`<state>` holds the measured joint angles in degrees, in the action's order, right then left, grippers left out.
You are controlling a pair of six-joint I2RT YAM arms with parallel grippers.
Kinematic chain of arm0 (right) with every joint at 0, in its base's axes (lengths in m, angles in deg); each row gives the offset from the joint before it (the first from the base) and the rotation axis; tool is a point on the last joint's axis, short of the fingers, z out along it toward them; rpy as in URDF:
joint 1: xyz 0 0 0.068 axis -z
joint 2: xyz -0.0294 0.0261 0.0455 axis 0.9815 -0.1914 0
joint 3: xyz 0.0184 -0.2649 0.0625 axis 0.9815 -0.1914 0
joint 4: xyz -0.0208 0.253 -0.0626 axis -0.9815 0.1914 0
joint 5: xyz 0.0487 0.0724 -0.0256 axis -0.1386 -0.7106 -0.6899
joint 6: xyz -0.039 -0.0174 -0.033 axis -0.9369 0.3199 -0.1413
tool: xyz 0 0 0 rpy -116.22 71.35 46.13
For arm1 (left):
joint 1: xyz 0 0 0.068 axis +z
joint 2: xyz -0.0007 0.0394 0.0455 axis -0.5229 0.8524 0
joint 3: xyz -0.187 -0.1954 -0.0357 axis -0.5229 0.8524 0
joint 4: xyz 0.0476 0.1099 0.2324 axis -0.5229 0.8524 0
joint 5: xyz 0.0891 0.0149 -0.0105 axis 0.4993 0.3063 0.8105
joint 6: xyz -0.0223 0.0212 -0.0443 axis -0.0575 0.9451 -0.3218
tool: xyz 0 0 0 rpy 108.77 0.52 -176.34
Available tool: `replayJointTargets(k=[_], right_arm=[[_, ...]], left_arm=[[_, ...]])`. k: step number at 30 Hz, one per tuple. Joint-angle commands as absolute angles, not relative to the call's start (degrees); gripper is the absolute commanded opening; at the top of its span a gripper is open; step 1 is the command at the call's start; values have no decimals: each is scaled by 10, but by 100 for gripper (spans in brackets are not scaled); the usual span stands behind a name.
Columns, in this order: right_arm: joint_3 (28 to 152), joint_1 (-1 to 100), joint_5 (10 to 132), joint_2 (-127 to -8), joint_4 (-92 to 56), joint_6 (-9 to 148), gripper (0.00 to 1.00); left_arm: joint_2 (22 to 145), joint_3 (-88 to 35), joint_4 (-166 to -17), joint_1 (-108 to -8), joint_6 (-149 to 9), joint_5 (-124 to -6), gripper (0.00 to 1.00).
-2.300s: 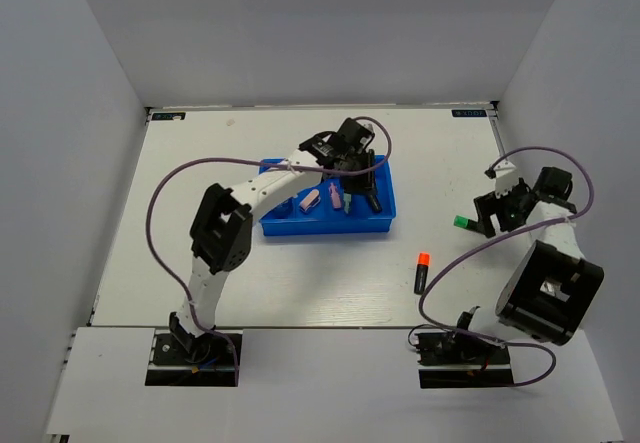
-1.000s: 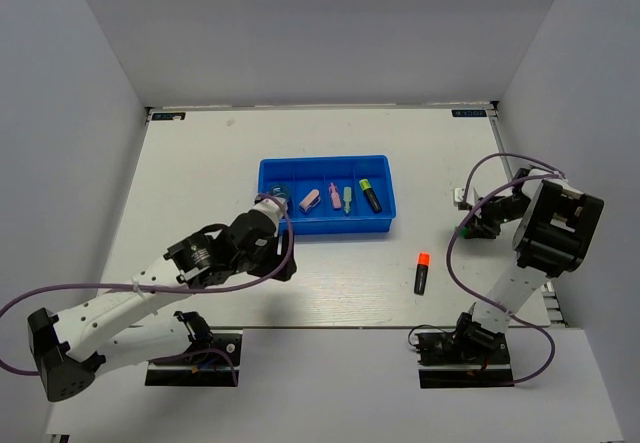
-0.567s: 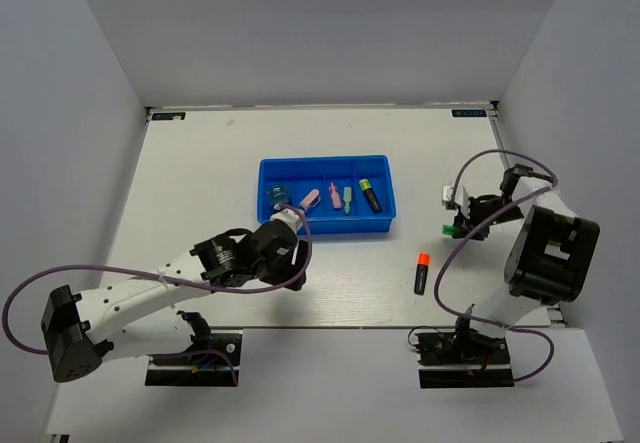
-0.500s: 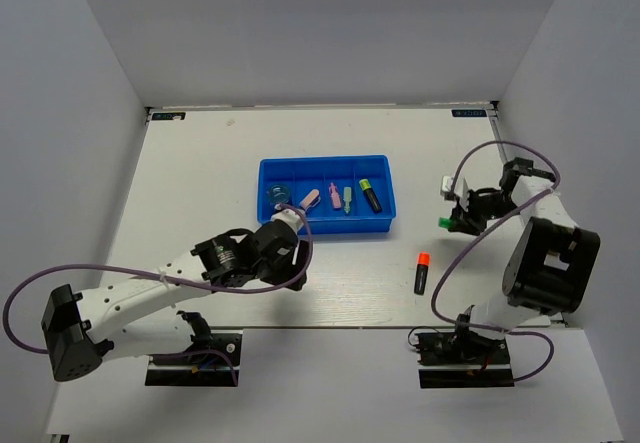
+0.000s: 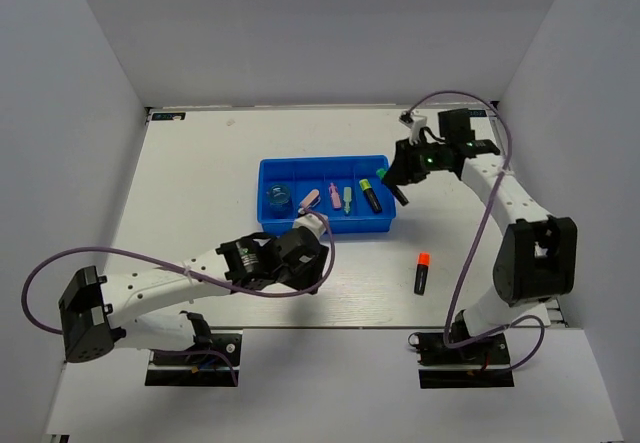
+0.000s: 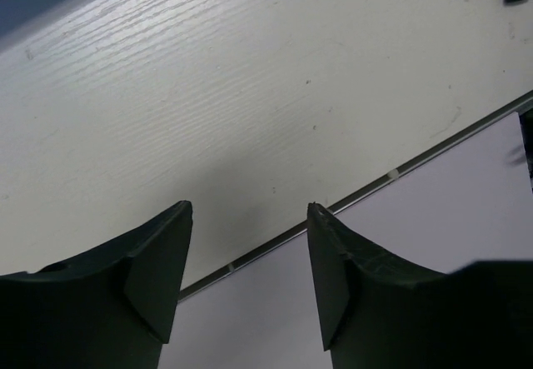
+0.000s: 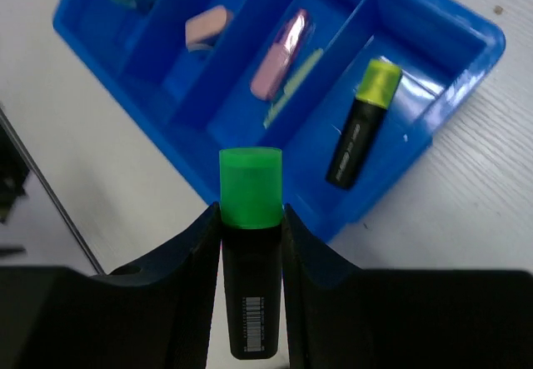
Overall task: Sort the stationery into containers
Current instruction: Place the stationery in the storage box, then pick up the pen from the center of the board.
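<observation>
- One marker is in hand: the right fingers (image 7: 250, 212) are clamped on the black barrel of the green-capped marker (image 7: 250, 187), with its cap pointing out past the fingertips.
- The marker hangs over the wall of the blue tray (image 7: 487, 44) nearest those fingers. Ahead of the cap and a little to its right is the end compartment, where the yellow-capped marker (image 7: 365, 123) lies.
- That compartment looks like the right target, since markers belong together.
- To do the drop well, carry the marker further out until the whole barrel is over that compartment and clear of the divider and outer wall. Turn it along the compartment's length and lower it close before opening, so it settles beside the yellow-capped one.
- The held marker is short and stubby, with a smooth black barrel, a barcode label and a bright green cap. It sits straight between the fingers.
- The left fingers (image 6: 248, 211) are spread apart and empty above the bare counter (image 6: 250, 69).
- The orange-capped marker (image 5: 421, 272) lies on the counter, well apart from both sets of fingers and not yet sorted.
</observation>
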<state>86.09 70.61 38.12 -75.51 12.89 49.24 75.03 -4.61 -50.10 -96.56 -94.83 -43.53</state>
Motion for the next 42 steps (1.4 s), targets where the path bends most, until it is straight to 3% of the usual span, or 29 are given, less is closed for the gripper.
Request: replayJointTargets(k=[1,5,10,12,13,16,18,21,22,23,24,25,26,30,34,37,38,42], right_arm=[[932,672,464,-805,43,725,0],[1003,631,562,-860,65,801,0],[1050,597,645,-922,104,781,2],[1065,593,649,-941,117,761,16],[1064,588,652,-941,122,757,33],[1035,586,652,-920,113,738,53],[1021,586,653,-900,111,728,57],[1012,588,655,-872,115,718,58],[1010,590,654,-864,115,712,56],[1008,594,659,-831,124,706,50],[991,594,670,-817,124,686,41],[977,606,718,-800,123,679,14],[947,608,735,-766,96,672,0],[934,647,862,-724,155,647,0],[892,694,932,-702,212,659,0],[844,735,929,-673,205,674,0],[831,748,913,-662,203,677,0],[813,782,881,-640,211,693,0]], left_arm=[[757,-79,-523,-984,-947,-411,66],[764,-84,-531,-996,-947,-401,62],[768,-98,-545,-1005,-938,-395,62],[778,-107,-552,-1008,-924,-396,65],[793,-126,-554,-1009,-920,-402,65],[818,-149,-573,-1010,-902,-416,67],[841,-168,-586,-1010,-893,-429,67],[887,-199,-614,-1011,-883,-445,58],[896,-204,-631,-1015,-881,-449,53],[921,-226,-635,-1018,-879,-454,42],[931,-234,-647,-1020,-879,-457,35],[942,-242,-658,-1021,-879,-460,30],[951,-259,-664,-1027,-880,-463,26],[1047,-313,-706,-1038,-900,-468,25],[1130,-369,-735,-1055,-936,-475,58],[1186,-417,-735,-1068,-944,-466,67],[1193,-425,-737,-1076,-950,-441,76],[1235,-460,-727,-1101,-955,-382,81]])
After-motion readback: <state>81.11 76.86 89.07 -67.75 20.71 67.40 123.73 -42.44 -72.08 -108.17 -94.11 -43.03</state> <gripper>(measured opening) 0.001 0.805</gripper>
